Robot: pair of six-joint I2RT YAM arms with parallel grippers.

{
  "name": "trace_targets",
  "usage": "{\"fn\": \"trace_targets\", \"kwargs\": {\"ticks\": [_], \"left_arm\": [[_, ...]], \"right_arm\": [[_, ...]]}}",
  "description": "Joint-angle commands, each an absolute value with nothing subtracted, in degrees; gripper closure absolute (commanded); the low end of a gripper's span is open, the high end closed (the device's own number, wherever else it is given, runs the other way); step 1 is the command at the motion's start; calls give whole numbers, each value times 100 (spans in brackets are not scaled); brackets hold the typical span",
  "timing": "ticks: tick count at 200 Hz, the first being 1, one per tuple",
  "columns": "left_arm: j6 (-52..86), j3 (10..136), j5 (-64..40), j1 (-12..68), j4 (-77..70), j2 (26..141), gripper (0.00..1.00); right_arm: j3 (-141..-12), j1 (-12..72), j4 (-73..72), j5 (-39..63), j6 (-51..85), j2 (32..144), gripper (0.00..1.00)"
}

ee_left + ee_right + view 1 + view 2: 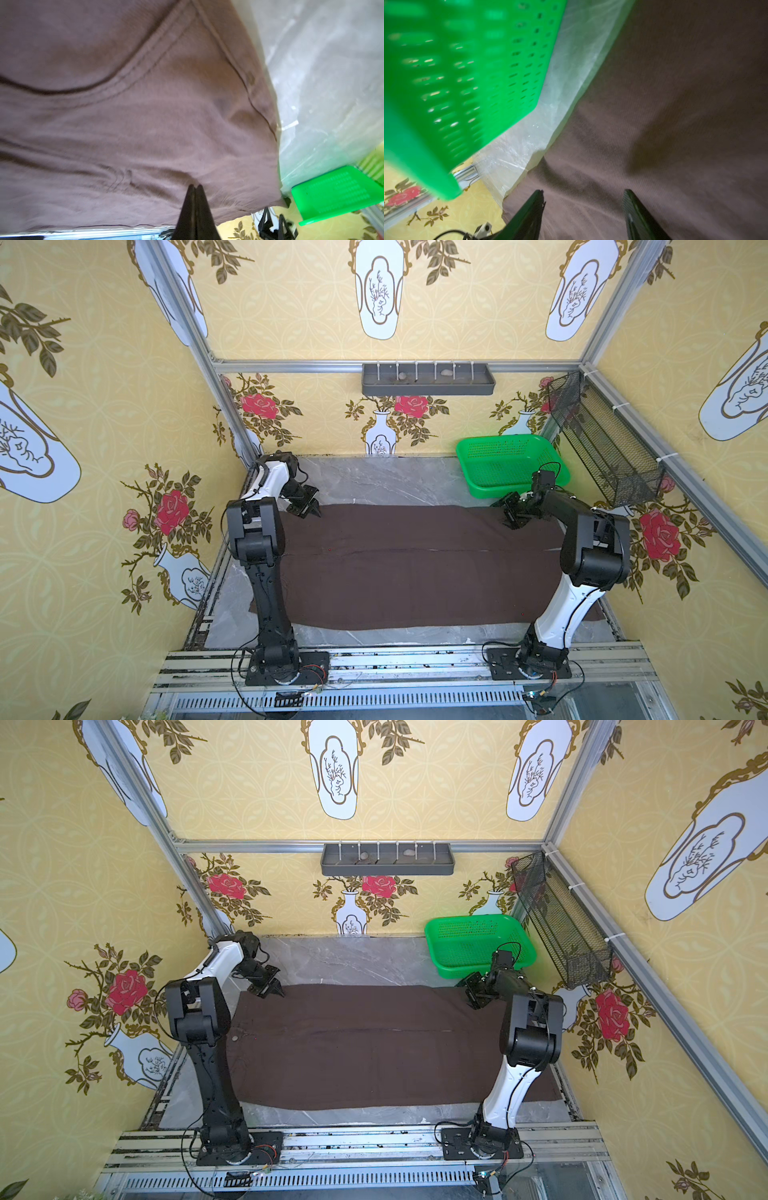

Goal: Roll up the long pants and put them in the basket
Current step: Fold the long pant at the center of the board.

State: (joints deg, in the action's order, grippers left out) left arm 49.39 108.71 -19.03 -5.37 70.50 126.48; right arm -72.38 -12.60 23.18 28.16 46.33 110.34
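"Long pants (415, 568), starting at left gripper (195, 188): state?"
"Jaws closed tight. Looks empty, hovering above the flat cloth, at the cloth's upper left corner in both top views. Right gripper (583, 195) stands wide and empty over the upper right edge, beside the green basket (509, 464)."
"Handling?"
"Soft, limp, matte, probably light and not slippery. Lies flat mid-frame on the grey tabletop (374, 481). Best held at the far edge, both ends, or the roll skews."
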Motion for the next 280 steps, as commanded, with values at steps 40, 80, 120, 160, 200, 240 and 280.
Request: {"fn": "trace_targets", "kwargs": {"ticks": [40,80,120,160,200,240,280], "left_arm": [[4585,11558,-1717,-554,7654,12793,88],[5185,12163,-2083,-534,7312,13570,54],[5832,12576,-2217,-535,7081,14080,56],[6234,13103,-2311,-534,6938,14319,57],[6383,13029,-2327,-532,6914,14491,59],[6519,12465,-2150,-527,6853,14299,61],[6712,12351,-1926,-522,6917,14300,61]], "right_arm": [[-7386,-1040,2018,2883,4663,11264,38],[-7459,-871,2159,2844,4541,11246,38],[-7544,-823,2387,2743,4305,11147,38],[-7531,-816,2540,2697,4127,11111,38],[-7476,-818,2566,2688,4099,11120,38],[-7518,-826,2602,2677,4066,11179,38],[-7621,-820,2680,2684,4002,11268,38]]}}
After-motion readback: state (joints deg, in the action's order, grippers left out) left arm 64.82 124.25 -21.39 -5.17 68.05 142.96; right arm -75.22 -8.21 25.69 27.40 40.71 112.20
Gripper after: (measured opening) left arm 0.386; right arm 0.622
